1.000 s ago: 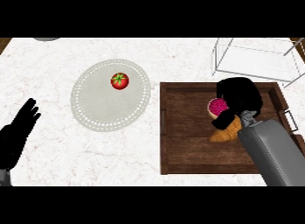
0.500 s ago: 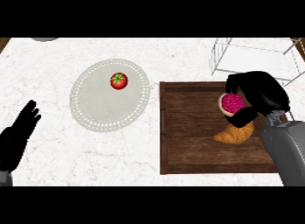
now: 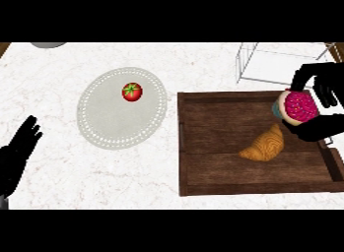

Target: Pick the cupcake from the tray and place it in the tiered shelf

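My right hand (image 3: pixel 326 125) is curled round the cupcake (image 3: pixel 298 108), which has pink sprinkled frosting and a pale wrapper. It is held up above the right side of the dark wooden tray (image 3: pixel 225 167). The wire tiered shelf (image 3: pixel 276 61) stands just beyond the tray, at the upper right. At the lower left edge my left hand (image 3: pixel 14 157) rests open, fingers up.
A croissant (image 3: pixel 265 145) lies on the tray below the cupcake. A tomato (image 3: pixel 132 92) sits on a round light grey placemat left of the tray. A grey object (image 3: pixel 49 45) peeks in at the top left.
The right hand has lifted the cupcake off the tray and carried it to the right and toward the shelf. The left hand has stayed put.
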